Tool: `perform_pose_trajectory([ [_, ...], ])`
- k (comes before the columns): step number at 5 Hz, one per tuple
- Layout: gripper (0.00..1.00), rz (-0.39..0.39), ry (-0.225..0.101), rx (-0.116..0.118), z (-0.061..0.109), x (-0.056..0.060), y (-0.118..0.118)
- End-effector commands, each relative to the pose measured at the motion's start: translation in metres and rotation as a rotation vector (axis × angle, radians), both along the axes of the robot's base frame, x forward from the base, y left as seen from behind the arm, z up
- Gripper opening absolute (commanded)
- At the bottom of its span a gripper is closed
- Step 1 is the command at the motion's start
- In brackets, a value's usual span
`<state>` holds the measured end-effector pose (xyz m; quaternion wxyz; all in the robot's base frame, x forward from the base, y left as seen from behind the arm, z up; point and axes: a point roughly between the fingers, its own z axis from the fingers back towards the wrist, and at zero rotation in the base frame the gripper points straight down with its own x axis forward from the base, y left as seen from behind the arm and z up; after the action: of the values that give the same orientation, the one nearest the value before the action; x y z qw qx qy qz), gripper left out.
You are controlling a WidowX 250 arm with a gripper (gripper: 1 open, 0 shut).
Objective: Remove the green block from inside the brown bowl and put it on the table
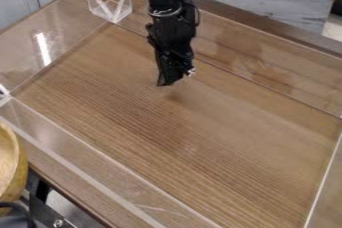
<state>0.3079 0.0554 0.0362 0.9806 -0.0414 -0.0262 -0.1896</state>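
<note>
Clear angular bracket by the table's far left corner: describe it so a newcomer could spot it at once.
Find the wide wood-grain tabletop, then the black robot arm at its far side. Just left of the arm, near the far left corner, is the bracket: see-through, with pale angular edges, unlike the solid black arm.

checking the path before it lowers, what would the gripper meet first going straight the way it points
Probably the bare wood tabletop just below the gripper; nothing shows between them, though one view leaves the gap's depth unclear.
</note>
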Motion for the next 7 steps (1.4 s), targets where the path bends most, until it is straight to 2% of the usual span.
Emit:
perform_pose_trajectory([
  [1,0.0,0.005,-0.058,0.018,0.0164,0.0139,0.0026],
  [7,0.0,0.057,-0.018,0.011,0.0178,0.0164,0.0037],
])
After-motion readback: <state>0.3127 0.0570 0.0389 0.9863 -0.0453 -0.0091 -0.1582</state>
